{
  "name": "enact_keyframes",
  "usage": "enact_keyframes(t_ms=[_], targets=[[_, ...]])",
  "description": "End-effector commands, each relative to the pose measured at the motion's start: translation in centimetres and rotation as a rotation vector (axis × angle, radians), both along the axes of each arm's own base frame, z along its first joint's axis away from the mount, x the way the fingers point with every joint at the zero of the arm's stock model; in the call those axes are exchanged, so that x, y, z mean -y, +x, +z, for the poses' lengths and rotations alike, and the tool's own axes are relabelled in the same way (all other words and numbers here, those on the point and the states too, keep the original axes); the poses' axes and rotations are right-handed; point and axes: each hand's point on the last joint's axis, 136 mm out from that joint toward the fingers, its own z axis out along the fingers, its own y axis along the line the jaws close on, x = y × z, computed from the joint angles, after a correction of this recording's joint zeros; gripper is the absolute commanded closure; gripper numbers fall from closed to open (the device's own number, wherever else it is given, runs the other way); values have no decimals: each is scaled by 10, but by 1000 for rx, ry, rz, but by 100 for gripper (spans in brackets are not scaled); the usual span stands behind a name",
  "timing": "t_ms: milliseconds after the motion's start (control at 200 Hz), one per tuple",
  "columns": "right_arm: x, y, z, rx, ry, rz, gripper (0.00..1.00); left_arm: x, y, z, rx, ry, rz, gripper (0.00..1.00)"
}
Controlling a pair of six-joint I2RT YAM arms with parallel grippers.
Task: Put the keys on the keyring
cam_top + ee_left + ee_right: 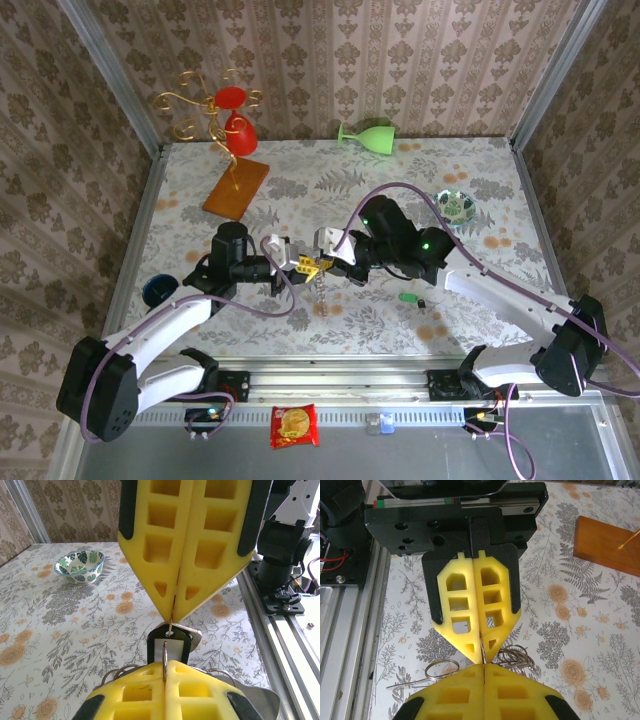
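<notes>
Holding the thin brownish-grey wire keyring up over the middle of the flowered table, a beaded strand dangling below the grip. Pinched from both sides: by the left gripper, yellow foam fingers pressed fully together on the wire, and by the right gripper, fingers likewise closed tight on it, tip to tip with the left. Hanging between the two tips in the left wrist view, the silver key with the dark head, a thin metal ring across it. Bulging out either side of the tips in the right wrist view, loose wire loops. Lying flat on the table to the right of the grippers, well apart from the keyring, the small green-headed key. Farther back right, a leaf-patterned round bowl; along the back, a green goblet on its side.
</notes>
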Motion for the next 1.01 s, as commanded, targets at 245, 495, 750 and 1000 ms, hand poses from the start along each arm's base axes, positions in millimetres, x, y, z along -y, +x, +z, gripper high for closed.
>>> enact_keyframes(t_ms=[245,495,750,1000], targets=[[-3,5,6,-7,7,-10,100,4,-1,14,56,-28,-27,100],[-1,12,6,16,0,-43,100,4,-2,13,58,-24,-31,100],[-2,-4,9,-24,18,23,100,4,-1,11,61,-20,-27,100],[1,1,8,-14,2,3,100,4,-2,11,61,-19,-27,100]])
